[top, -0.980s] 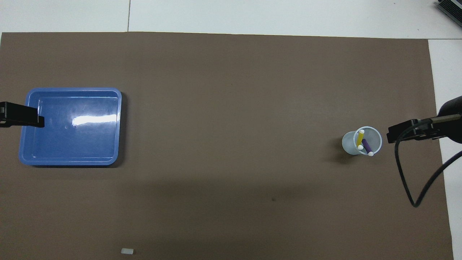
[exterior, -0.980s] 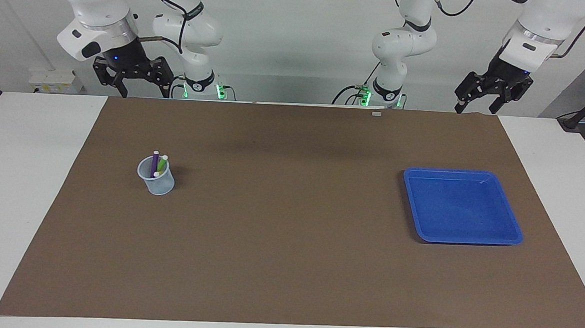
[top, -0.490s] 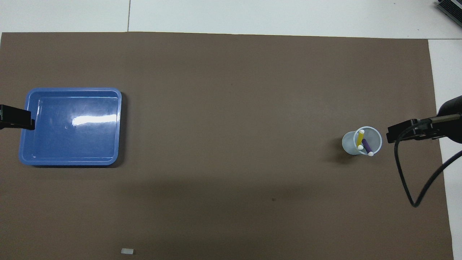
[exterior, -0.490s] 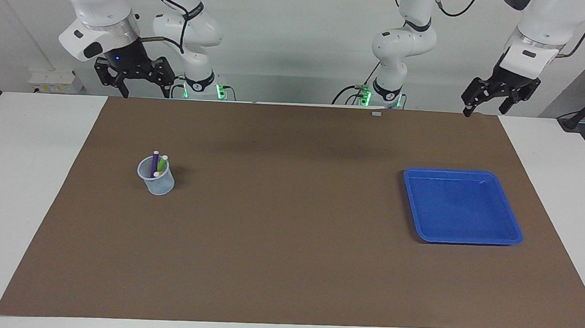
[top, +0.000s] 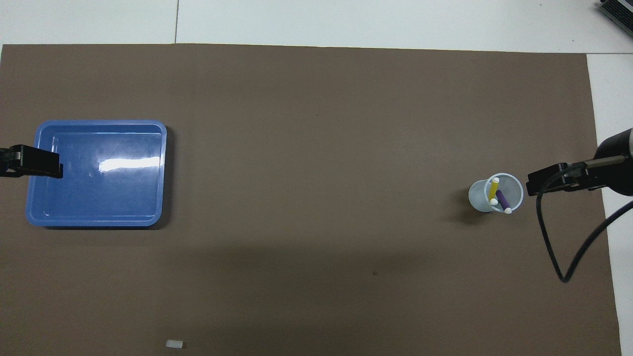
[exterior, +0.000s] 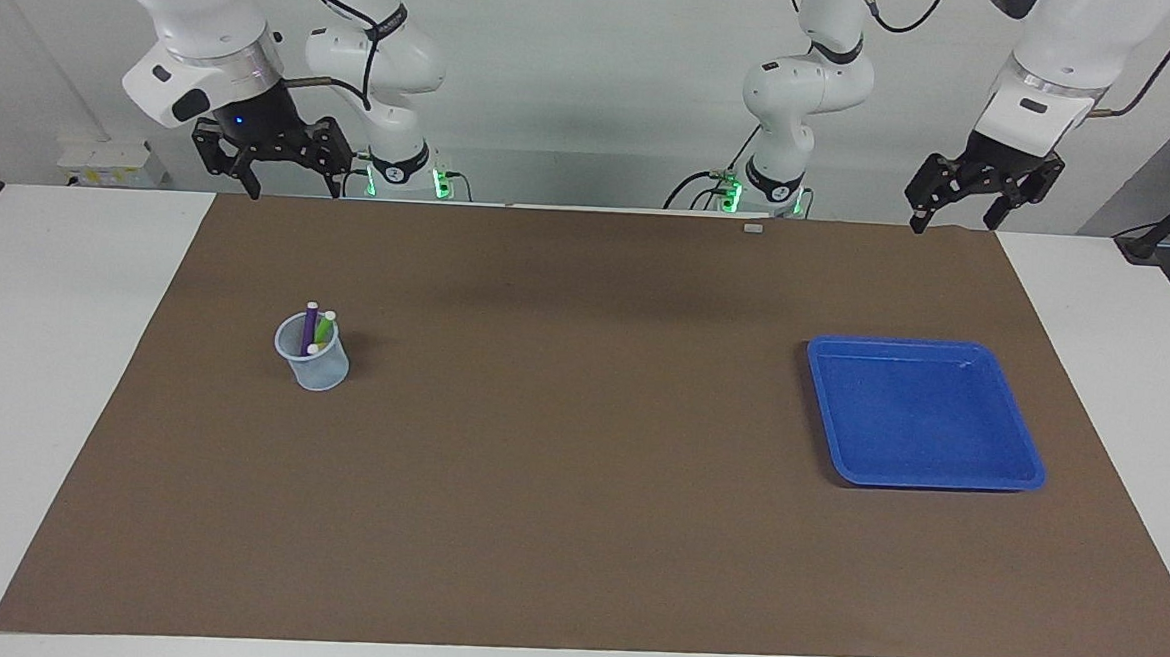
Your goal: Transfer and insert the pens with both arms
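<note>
A clear plastic cup (exterior: 314, 358) stands on the brown mat toward the right arm's end of the table. In it stand the pens: a purple one (exterior: 310, 321), a light green one (exterior: 325, 328) and a yellow one (top: 493, 190), whitish ends up. My right gripper (exterior: 294, 191) hangs open and empty high over the mat at the right arm's end, well clear of the cup. Open and empty too, my left gripper (exterior: 953, 225) is raised high over the tray's outer side at the left arm's end.
A blue tray (exterior: 1024, 458) with nothing in it lies on the mat toward the left arm's end. A small whitish block (exterior: 753, 228) sits at the mat's edge by the robots. A black cable (top: 549, 242) loops from the right arm.
The left gripper has swung a little, first outward, then back toward the table's middle. The right gripper has drifted slightly. Cup, pens and tray have not moved.
</note>
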